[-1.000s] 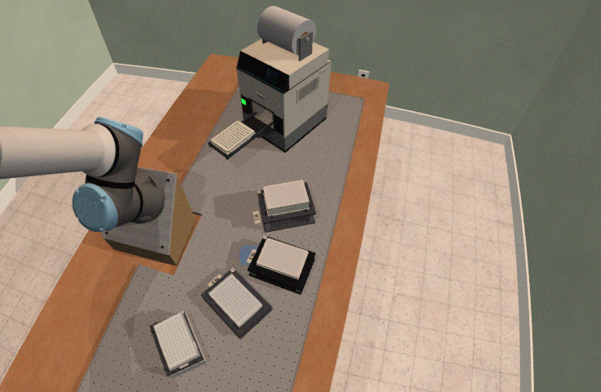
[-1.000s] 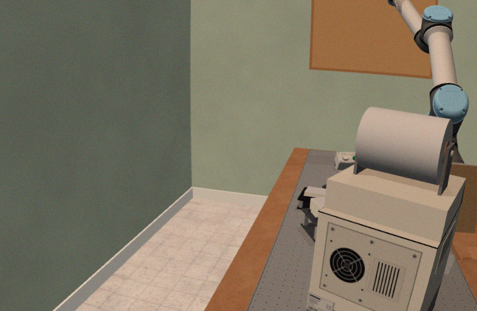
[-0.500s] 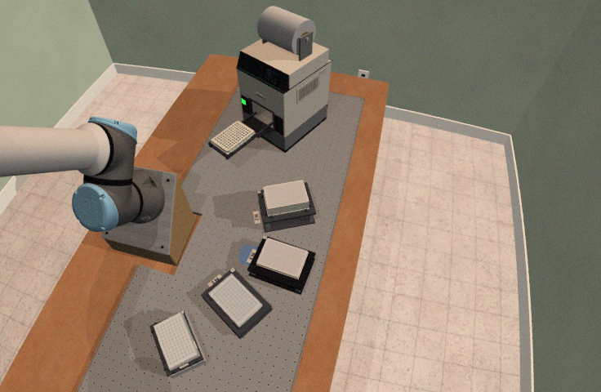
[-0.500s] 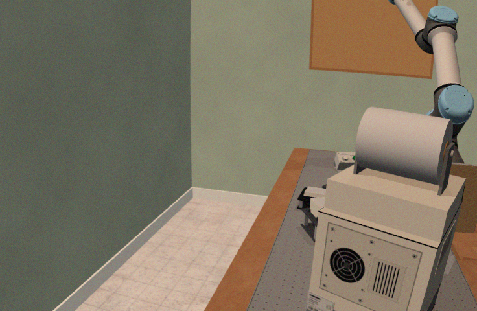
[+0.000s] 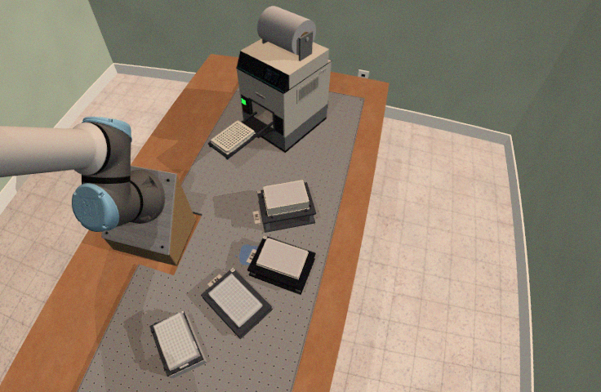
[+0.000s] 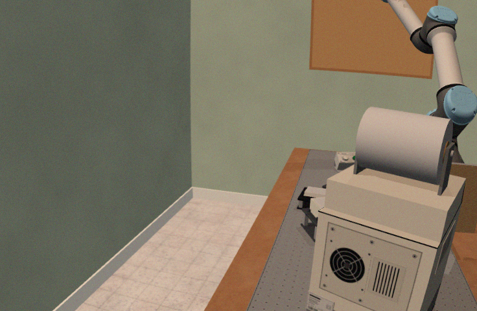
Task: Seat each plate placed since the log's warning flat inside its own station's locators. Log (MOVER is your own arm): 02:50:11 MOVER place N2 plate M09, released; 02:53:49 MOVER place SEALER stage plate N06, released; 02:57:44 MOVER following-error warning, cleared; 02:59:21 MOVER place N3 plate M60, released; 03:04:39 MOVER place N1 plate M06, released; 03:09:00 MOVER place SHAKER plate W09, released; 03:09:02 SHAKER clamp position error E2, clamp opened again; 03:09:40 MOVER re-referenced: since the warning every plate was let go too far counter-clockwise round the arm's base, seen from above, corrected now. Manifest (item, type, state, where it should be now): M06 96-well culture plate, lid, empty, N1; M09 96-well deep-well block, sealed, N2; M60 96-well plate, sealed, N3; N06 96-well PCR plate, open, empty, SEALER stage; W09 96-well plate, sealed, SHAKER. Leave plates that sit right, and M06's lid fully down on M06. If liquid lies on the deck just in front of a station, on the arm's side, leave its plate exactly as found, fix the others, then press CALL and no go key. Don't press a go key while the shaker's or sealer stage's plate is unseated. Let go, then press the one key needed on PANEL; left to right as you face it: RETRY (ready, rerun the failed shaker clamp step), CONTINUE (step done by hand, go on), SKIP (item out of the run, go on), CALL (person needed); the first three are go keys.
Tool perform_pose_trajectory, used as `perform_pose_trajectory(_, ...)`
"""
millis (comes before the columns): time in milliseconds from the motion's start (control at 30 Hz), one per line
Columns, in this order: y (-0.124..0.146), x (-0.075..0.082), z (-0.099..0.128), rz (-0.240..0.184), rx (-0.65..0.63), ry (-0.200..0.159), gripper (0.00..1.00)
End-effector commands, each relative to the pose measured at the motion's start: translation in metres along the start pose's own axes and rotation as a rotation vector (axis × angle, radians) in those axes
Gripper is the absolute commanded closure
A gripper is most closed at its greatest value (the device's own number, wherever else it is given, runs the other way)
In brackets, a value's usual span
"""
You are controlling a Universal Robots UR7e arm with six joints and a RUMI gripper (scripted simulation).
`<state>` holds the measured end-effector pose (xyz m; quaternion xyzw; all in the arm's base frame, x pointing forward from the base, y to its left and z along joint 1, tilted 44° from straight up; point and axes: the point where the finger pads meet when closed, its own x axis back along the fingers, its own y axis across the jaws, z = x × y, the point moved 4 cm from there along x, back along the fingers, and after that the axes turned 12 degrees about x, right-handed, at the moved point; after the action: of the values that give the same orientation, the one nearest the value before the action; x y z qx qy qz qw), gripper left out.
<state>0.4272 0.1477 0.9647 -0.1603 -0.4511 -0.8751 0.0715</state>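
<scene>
While the fingers hang wide and empty off-shot, nothing's re-seated; next, skip the white sealed plate point(image 5: 282, 257) behind the blue puddle point(image 5: 243, 255).

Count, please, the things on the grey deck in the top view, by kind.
Plates on stations: 5, e.g. the open PCR plate
Sealer machine: 1
Blue puddle: 1
Arm pedestal: 1
Total: 8

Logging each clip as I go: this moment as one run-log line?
arm raised off deck | jaws out of view, open | blue puddle beside one nest | sealer stage plate untouched
</scene>
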Motion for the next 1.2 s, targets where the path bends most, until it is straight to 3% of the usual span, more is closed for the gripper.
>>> perform_pose_trajectory(0,-0.001,-0.008,-0.002,-0.003,0.0,0.001,0.18)
perform_pose_trajectory(133,-0.005,-0.026,-0.006,0.026,0.004,-0.059,0.18)
perform_pose_trajectory(367,-0.013,-0.057,-0.017,0.026,0.004,-0.059,0.18)
perform_pose_trajectory(433,-0.013,-0.057,-0.017,0.026,0.004,-0.059,0.18)
perform_pose_trajectory(500,-0.015,-0.066,-0.019,0.042,0.008,-0.095,0.18)
perform_pose_trajectory(567,-0.015,-0.066,-0.019,0.042,0.008,-0.095,0.18)
perform_pose_trajectory(633,-0.018,-0.075,-0.022,0.054,0.011,-0.119,0.18)
perform_pose_trajectory(867,-0.028,-0.105,-0.035,0.054,0.011,-0.119,0.18)
perform_pose_trajectory(933,-0.028,-0.105,-0.035,0.054,0.011,-0.119,0.18)
perform_pose_trajectory(1033,-0.032,-0.118,-0.039,0.079,0.018,-0.173,0.18)
perform_pose_trajectory(1167,-0.035,-0.126,-0.043,0.082,0.019,-0.18,0.18)
